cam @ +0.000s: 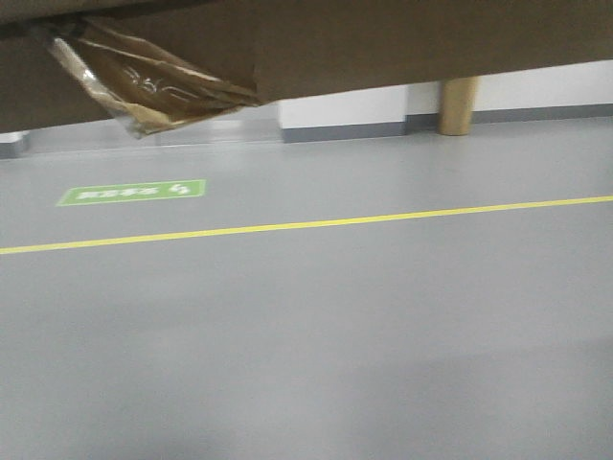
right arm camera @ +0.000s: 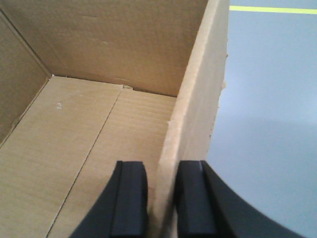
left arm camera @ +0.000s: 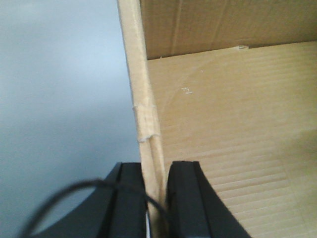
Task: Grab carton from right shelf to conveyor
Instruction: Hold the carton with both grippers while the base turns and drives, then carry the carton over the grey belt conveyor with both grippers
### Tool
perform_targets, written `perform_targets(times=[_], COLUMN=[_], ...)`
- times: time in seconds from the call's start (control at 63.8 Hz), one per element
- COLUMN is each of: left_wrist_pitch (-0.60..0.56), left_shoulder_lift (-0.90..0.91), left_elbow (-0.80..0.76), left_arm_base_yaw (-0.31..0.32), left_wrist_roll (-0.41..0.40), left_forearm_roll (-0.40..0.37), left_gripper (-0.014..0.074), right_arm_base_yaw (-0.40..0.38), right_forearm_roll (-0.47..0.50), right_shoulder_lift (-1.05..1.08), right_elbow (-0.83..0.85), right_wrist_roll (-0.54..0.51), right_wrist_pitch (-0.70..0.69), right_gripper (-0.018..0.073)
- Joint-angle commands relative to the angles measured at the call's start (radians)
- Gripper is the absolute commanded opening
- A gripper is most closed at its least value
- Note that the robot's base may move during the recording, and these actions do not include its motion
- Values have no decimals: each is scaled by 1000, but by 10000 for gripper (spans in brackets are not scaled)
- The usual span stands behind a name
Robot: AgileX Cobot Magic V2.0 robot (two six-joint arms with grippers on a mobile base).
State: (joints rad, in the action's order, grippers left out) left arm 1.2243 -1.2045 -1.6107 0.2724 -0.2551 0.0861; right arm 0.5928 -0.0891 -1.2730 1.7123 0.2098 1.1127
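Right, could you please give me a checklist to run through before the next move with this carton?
1. Left end effector grip: ok, its fingers sit on either side of a carton wall.
2. Right end effector grip: ok, it clamps another wall the same way.
3. Carton clear of the floor: ok, the front view shows its underside above bare floor.
4. Carton contents: ok, the inside that shows is empty.
5. Tape scrap: not ok, it hangs loose under the carton and might snag.
6. Conveyor position: cannot tell, no view shows it.
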Motion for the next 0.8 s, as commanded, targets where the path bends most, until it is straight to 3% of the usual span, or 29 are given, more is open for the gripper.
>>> perform_targets(times=[0.0,0.407,0.783], left_wrist_pitch=[-3,-3,-3], left_shoulder_lift=[8,8,8], left_elbow=[0,0,0], left_arm_base_yaw=[-6,-6,-6], left_wrist_roll=[10,10,10], left_forearm_roll=[58,66,157], left_gripper=[-16,-16,-16], right_arm_base_yaw=[-5,-5,-5], right_forearm_roll=[-29,-29,-29], right_shoulder_lift=[26,26,26], right_elbow=[9,9,9], right_wrist_roll=[-23,-23,-23], right_wrist_pitch=[-82,-119,-119], right_gripper=[-67,-67,-67])
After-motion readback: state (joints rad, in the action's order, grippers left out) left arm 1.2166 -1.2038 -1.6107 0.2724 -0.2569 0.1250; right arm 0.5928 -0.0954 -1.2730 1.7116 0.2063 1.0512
